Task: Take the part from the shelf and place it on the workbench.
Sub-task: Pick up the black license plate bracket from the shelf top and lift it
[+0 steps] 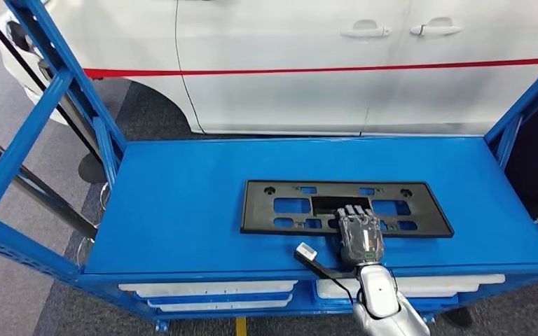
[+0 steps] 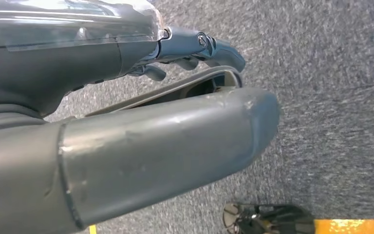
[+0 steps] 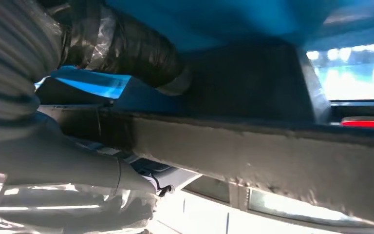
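The part [image 1: 287, 205] is a flat black plastic frame with rectangular cut-outs, lying on the blue shelf top [image 1: 182, 210]. My right hand [image 1: 359, 231] reaches in from the front, and its fingers lie over the part's near edge at the middle. In the right wrist view the part's edge [image 3: 272, 151] runs between the thumb [image 3: 126, 48] on one side and the rest of the hand [image 3: 53, 161] on the other, so the hand grips it. My left hand [image 2: 126, 146] hangs over grey carpet, fingers loosely apart, holding nothing.
A white car [image 1: 287, 63] with a red stripe stands close behind the shelf. Blue frame posts rise at the left [image 1: 56, 91] and right [image 1: 525, 105]. White trays [image 1: 210, 290] sit below the top. A small camera on a black bracket is fixed to my right wrist.
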You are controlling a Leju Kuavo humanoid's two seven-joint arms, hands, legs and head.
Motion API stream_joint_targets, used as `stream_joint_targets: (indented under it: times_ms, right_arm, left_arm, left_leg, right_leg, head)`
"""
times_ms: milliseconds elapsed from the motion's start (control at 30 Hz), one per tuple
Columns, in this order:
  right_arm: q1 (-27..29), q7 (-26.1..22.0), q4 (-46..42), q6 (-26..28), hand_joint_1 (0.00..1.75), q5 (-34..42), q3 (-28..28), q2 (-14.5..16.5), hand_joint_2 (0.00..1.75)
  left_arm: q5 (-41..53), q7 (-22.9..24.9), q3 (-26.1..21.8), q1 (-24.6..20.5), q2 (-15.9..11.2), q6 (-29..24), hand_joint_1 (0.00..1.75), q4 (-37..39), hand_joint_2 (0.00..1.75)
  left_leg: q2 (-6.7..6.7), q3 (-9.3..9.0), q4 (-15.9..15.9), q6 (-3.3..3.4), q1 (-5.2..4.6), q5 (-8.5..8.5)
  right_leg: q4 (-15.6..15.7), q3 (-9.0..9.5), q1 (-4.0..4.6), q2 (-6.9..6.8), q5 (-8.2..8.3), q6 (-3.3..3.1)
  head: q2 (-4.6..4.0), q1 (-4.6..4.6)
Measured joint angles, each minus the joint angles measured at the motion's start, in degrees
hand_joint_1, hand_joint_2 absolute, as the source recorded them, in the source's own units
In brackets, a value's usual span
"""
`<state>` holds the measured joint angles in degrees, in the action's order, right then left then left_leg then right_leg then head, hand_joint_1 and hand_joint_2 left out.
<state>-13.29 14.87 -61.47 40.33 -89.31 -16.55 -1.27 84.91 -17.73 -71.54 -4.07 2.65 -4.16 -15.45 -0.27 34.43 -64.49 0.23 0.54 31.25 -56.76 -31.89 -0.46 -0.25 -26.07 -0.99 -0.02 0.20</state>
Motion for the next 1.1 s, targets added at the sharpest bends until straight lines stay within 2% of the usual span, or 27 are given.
stream_joint_targets:
  times_ms: [67, 100, 133, 167, 200, 233, 267, 300, 400, 433, 500, 567, 600, 633, 667, 733, 767, 800, 867, 933, 967, 1000, 1067, 1100]
  right_arm:
    - [-0.1, -0.6, 0.4, 0.0, 1.75, 0.1, 0.4, 0.1, 1.75]
    - [-0.1, -0.8, 0.5, 0.0, 1.75, 0.1, 0.5, 0.2, 1.75]
    - [0.0, -0.9, 0.6, 0.0, 1.75, 0.1, 0.7, 0.3, 1.75]
    - [0.0, -1.0, 0.6, 0.0, 1.75, 0.1, 0.9, 0.4, 1.75]
    - [0.0, -1.1, 0.7, 0.0, 1.75, 0.1, 1.1, 0.4, 1.75]
    - [0.0, -1.3, 0.7, -0.1, 1.75, 0.2, 1.3, 0.5, 1.75]
    - [-0.1, -1.4, 0.7, -0.1, 1.75, 0.2, 1.6, 0.5, 1.75]
    - [-0.1, -1.5, 0.7, -0.3, 1.75, 0.2, 1.8, 0.5, 1.75]
    - [-0.1, -1.7, 0.7, -0.7, 1.75, 0.3, 2.6, 0.5, 1.75]
    - [-0.1, -1.7, 0.8, -0.7, 1.75, 0.3, 2.8, 0.5, 1.75]
    - [0.0, -1.7, 0.8, -0.7, 1.75, 0.3, 3.0, 0.5, 1.75]
    - [0.1, -1.7, 0.8, -0.9, 1.75, 0.3, 3.1, 0.5, 1.75]
    - [0.2, -1.9, 0.9, -1.1, 1.75, 0.4, 3.2, 0.5, 1.75]
    - [0.3, -2.2, 0.9, -1.6, 1.75, 0.5, 3.2, 0.5, 1.75]
    - [0.3, -2.6, 0.8, -2.2, 1.75, 0.8, 3.3, 0.6, 1.75]
    - [0.3, -4.7, 0.2, -3.4, 1.75, 3.0, 3.6, 0.7, 1.75]
    - [0.4, -6.5, -0.5, -3.6, 1.75, 5.5, 3.7, 0.9, 1.75]
    - [0.6, -8.7, -1.4, -3.7, 1.75, 8.7, 3.8, 1.2, 1.75]
    - [1.8, -14.7, -4.8, -3.6, 1.75, 17.5, 3.7, 2.0, 1.75]
    - [3.5, -20.6, -10.0, -3.4, 1.75, 26.6, 3.1, 3.1, 1.75]
    - [4.4, -23.3, -13.2, -3.3, 1.75, 30.9, 2.5, 3.7, 1.75]
    - [5.3, -25.8, -16.4, -3.4, 1.75, 35.0, 1.4, 4.3, 1.75]
    - [7.2, -30.2, -23.3, -3.9, 1.75, 43.2, -1.3, 5.2, 1.75]
    - [8.2, -32.0, -26.6, -4.2, 1.75, 46.9, -2.9, 5.3, 1.75]
  left_arm:
    - [-0.1, 0.0, 0.0, 0.1, -0.1, 0.0, 0.00, 0.0, 0.00]
    - [-0.1, 0.1, 0.0, 0.3, -0.2, 0.0, 0.00, 0.0, 0.00]
    - [-0.1, 0.1, 0.0, 0.4, -0.2, 0.0, 0.00, 0.0, 0.00]
    - [-0.2, 0.1, 0.0, 0.5, -0.2, 0.0, 0.00, 0.0, 0.00]
    - [-0.2, 0.1, 0.0, 0.6, -0.3, 0.0, 0.00, 0.0, 0.00]
    - [-0.2, 0.1, 0.0, 0.6, -0.3, 0.0, 0.00, 0.0, 0.00]
    - [-0.3, 0.1, 0.0, 0.5, -0.3, 0.0, 0.00, 0.0, 0.00]
    - [-0.3, 0.1, 0.0, 0.5, -0.3, 0.0, 0.00, 0.0, 0.00]
    - [-0.3, 0.0, 0.0, 0.5, -0.3, 0.0, 0.00, 0.0, 0.00]
    - [-0.3, 0.0, 0.0, 0.5, -0.3, 0.0, 0.00, 0.0, 0.00]
    - [-0.3, 0.0, 0.0, 0.5, -0.2, 0.0, 0.00, 0.0, 0.00]
    - [-0.3, 0.0, 0.0, 0.5, -0.2, 0.0, 0.00, 0.0, 0.00]
    - [-0.3, 0.0, 0.0, 0.5, -0.2, 0.0, 0.00, 0.0, 0.00]
    - [-0.3, 0.0, 0.0, 0.5, -0.2, 0.0, 0.00, 0.0, 0.00]
    - [-0.4, 0.0, 0.0, 0.5, -0.2, 0.0, 0.00, 0.0, 0.00]
    - [-0.5, 0.0, 0.0, 0.5, -0.1, 0.0, 0.00, 0.0, 0.00]
    - [-0.7, 0.0, 0.0, 0.5, 0.1, 0.0, 0.00, 0.1, 0.00]
    - [-0.9, 0.0, -0.1, 0.5, 0.2, 0.0, 0.00, 0.1, 0.00]
    - [-1.3, -0.1, -0.2, 0.5, 0.5, 0.0, 0.00, 0.1, 0.00]
    - [-1.8, -0.3, -0.3, 0.6, 0.8, -0.1, 0.00, 0.1, 0.00]
    - [-2.0, -0.4, -0.5, 0.7, 1.1, -0.1, 0.00, 0.1, 0.00]
    - [-2.2, -0.6, -0.6, 0.7, 1.3, -0.1, 0.00, 0.1, 0.00]
    - [-2.5, -0.9, -0.9, 0.7, 1.8, -0.1, 0.00, 0.1, 0.00]
    - [-2.6, -1.1, -1.1, 0.7, 2.0, -0.2, 0.00, 0.1, 0.00]
  left_leg:
    - [0.02, 3.82, -7.2, -0.35, 0.16, 2.85]
    - [0.03, 5.01, -9.2, -0.54, 0.28, 3.06]
    - [0.04, 5.17, -9.0, -0.71, 0.44, 2.13]
    - [0.05, 4.18, -6.6, -0.85, 0.62, 0.27]
    - [0.07, 2.38, -2.7, -0.98, 0.83, -1.87]
    - [0.04, 0.70, 0.8, -1.03, 0.88, -3.28]
    - [-0.01, -0.55, 3.4, -0.85, 0.89, -4.07]
    - [-0.06, -1.18, 4.7, -0.58, 0.83, -4.19]
    - [-0.02, -1.24, 5.0, 0.66, 0.67, -4.22]
    - [0.06, -1.25, 5.1, 1.07, 0.72, -4.37]
    - [0.23, -1.16, 5.3, 1.69, 0.82, -4.60]
    - [0.28, -0.99, 5.3, 1.93, 0.73, -4.60]
    - [0.27, -1.01, 5.3, 1.96, 0.69, -4.57]
    - [0.25, -1.09, 5.3, 1.99, 0.67, -4.53]
    - [0.22, -1.24, 5.3, 1.98, 0.65, -4.47]
    - [0.17, -1.65, 5.3, 1.78, 0.60, -4.28]
    - [0.16, -1.78, 5.3, 1.57, 0.55, -4.17]
    - [0.16, -1.83, 5.3, 1.29, 0.56, -4.10]
    - [0.19, -1.91, 5.6, 0.56, 0.65, -4.07]
    - [0.27, -1.92, 5.2, -0.12, 0.77, -3.58]
    - [0.29, -1.48, 4.0, -0.36, 0.78, -2.64]
    - [0.29, -0.41, 1.5, -0.51, 0.81, -1.04]
    - [0.28, 3.00, -5.7, -0.83, 0.82, 2.69]
    - [0.28, 4.51, -8.8, -0.99, 0.83, 3.74]
  right_leg:
    - [-0.1, 0.08, 0.00, -0.18, -0.15, -0.21]
    - [-0.2, 0.11, -0.01, -0.18, -0.27, -0.22]
    - [-0.3, 0.16, -0.04, -0.13, -0.41, -0.14]
    - [-0.5, 0.24, -0.11, -0.04, -0.60, 0.03]
    - [-0.8, 0.31, -0.19, 0.06, -0.86, 0.28]
    - [-1.2, 0.29, -0.13, 0.16, -1.16, 0.63]
    - [-1.6, 0.22, -0.06, 0.29, -1.45, 1.00]
    - [-1.9, 0.13, 0.06, 0.41, -1.64, 1.35]
    - [-2.0, 0.03, 0.02, 0.72, -1.73, 2.26]
    - [-2.7, -0.23, -0.09, 0.71, -2.23, 2.53]
    - [-7.4, -2.42, -0.26, 0.58, -5.17, 3.01]
    - [-15.0, -6.19, -0.31, 0.53, -8.67, 3.29]
    - [-17.4, -7.45, -0.31, 0.53, -9.16, 3.32]
    - [-18.0, -7.87, -0.30, 0.53, -8.60, 3.25]
    - [-16.2, -7.15, -0.28, 0.53, -6.99, 3.08]
    - [-8.3, -3.53, -0.04, 0.53, -2.94, 2.30]
    - [-4.9, -1.96, 0.19, 0.51, -1.65, 1.84]
    - [-2.7, -0.98, 0.45, 0.48, -1.06, 1.46]
    - [-1.7, -0.68, 0.80, 0.47, -0.96, 1.00]
    - [-0.8, -0.27, 0.49, 0.47, -0.53, 0.55]
    - [-0.4, -0.02, 0.30, 0.44, -0.31, 0.25]
    - [-0.1, 0.17, 0.12, 0.38, -0.18, 0.03]
    - [-0.2, 0.17, 0.21, 0.27, -0.31, -0.32]
    - [-0.3, 0.12, 0.24, 0.23, -0.44, -0.35]
  head:
    - [0.00, -0.01]
    - [0.00, -0.01]
    - [0.00, -0.01]
    - [0.00, -0.01]
    - [0.00, 0.00]
    - [0.00, -0.01]
    - [0.00, 0.01]
    - [0.00, 0.01]
    - [0.00, 0.01]
    - [0.00, 0.02]
    - [0.00, 0.04]
    - [0.00, 0.03]
    - [0.00, 0.03]
    - [0.00, 0.03]
    - [0.00, 0.03]
    - [0.00, 0.02]
    - [0.00, 0.04]
    - [0.00, 0.03]
    - [0.00, 0.04]
    - [0.00, 0.03]
    - [0.00, 0.02]
    - [0.00, 0.02]
    - [0.00, 0.01]
    - [0.00, 0.01]
